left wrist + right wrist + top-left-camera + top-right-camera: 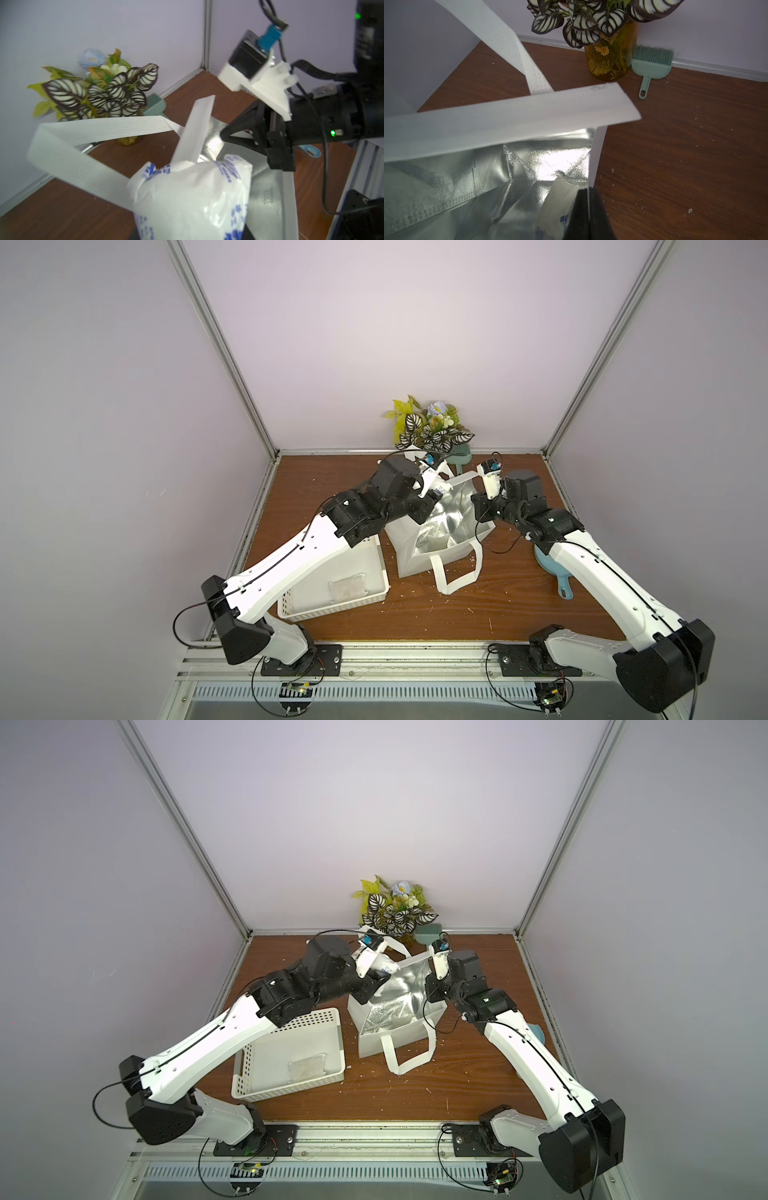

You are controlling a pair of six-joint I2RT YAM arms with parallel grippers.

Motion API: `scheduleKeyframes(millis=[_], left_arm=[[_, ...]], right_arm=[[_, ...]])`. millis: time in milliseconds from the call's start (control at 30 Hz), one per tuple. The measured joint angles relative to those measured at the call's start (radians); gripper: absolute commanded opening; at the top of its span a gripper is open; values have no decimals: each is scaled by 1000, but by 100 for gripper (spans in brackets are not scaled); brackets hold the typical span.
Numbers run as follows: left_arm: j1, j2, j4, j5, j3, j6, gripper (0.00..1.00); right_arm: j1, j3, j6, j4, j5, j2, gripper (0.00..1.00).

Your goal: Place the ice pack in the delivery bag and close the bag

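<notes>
Nearest you, low and left of centre in both top views, the white perforated basket (332, 608) sits on the brown bench (415, 622) with a flat clear pouch (347, 588) lying in it. Just beside it, at mid-frame, the delivery bag (415, 560) stands open with its silver foil showing. One strap handle (446, 587) is flopped forward onto the bench.

Your right tool (588, 195) is clenched on the bag's side rim. In the right wrist view the thin white wall runs between its black fingers (600, 218). Beside them, against the foil, a white crumpled piece (560, 207) with blue print shows, and you cannot tell whether it lies in the bag.

Your left tool (428, 502) grips the ice pack (193, 197), holding it above the rim at the bag's far left corner. The pack is white film with blue printing, but the lettering is blurred and cannot be read. The other handle (93, 128) loops up behind it.

Under your right arm, at the right of the frame, a blue scoop (561, 589) lies on the bench. Farthest off, against the back wall, a plant (430, 427) with striped leaves stands in an amber vase (610, 62). A green hand brush (652, 62) lies just beside it.
</notes>
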Motion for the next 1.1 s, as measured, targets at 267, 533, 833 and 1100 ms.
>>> scheduleKeyframes(millis=[267, 533, 833, 1100], left_arm=[[-57, 56, -3, 23, 9, 68, 20], [-57, 98, 0, -35, -42, 119, 20], [-50, 192, -30, -76, -96, 136, 19], [-27, 296, -49, -54, -87, 152, 23]], right_arm=[[-11, 3, 5, -11, -26, 0, 5], [-11, 3, -5, -23, -78, -21, 6], [-11, 3, -14, -45, -134, -51, 6], [-11, 3, -15, -51, -157, -53, 6]])
